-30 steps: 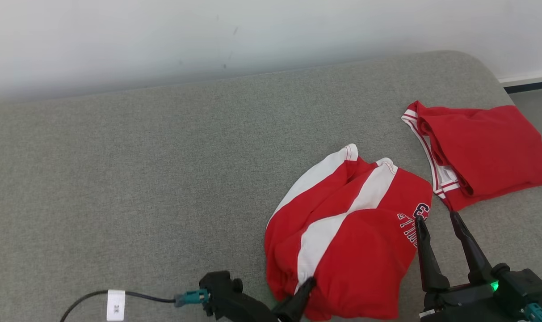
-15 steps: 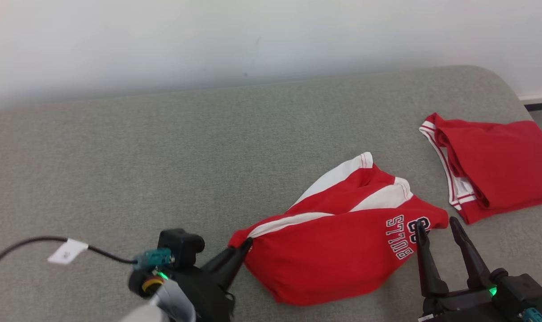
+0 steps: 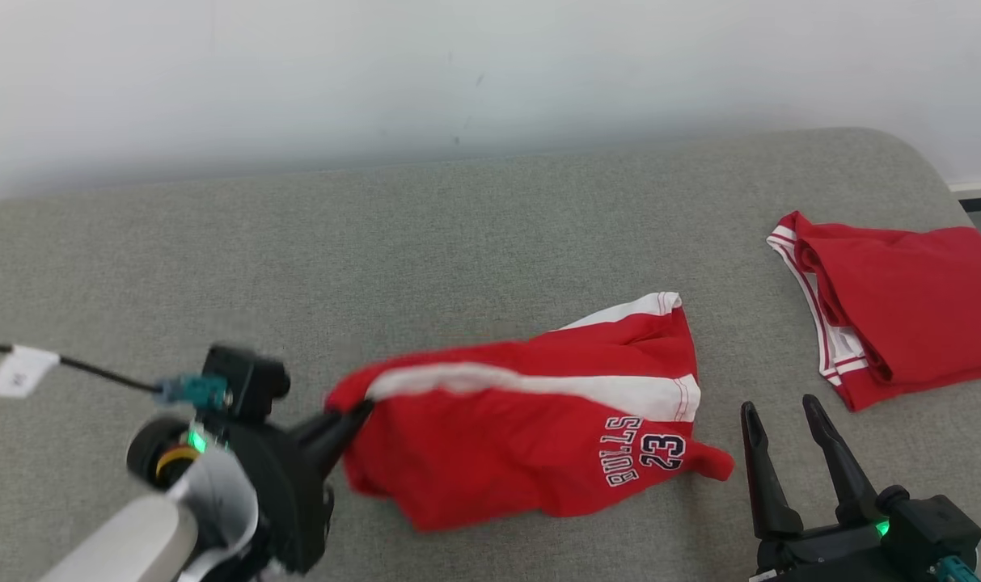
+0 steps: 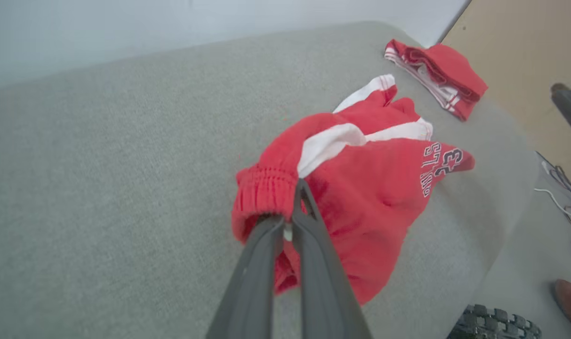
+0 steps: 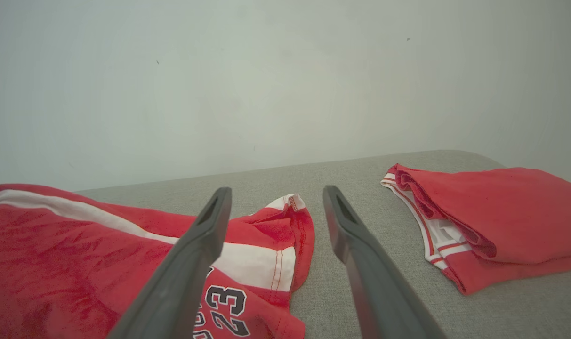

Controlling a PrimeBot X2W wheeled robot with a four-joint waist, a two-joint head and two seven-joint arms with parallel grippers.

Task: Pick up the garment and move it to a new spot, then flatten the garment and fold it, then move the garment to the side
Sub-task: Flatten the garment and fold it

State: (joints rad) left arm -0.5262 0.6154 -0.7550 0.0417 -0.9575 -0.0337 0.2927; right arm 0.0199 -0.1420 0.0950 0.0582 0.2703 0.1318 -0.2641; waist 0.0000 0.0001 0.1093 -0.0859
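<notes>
Left hand [image 3: 359, 411] pinches the waistband of the red shorts [image 3: 530, 453], which lie stretched across the near middle of the grey cushion [image 3: 425, 242]. Right hand [image 3: 779, 404] hovers spread just right of the shorts; a folded red top [image 3: 911, 323] lies far right

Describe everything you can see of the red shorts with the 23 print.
The shorts are soft red knit with a white side stripe, white-stitched leg hems, a gathered elastic waistband and dark lettering with 23 near one hem. They lie crumpled, stretched sideways, on the grey cushion. The left gripper is shut on the waistband end; the rest lies on the cushion. The open right gripper stands near the printed hem, seemingly not touching.
</notes>
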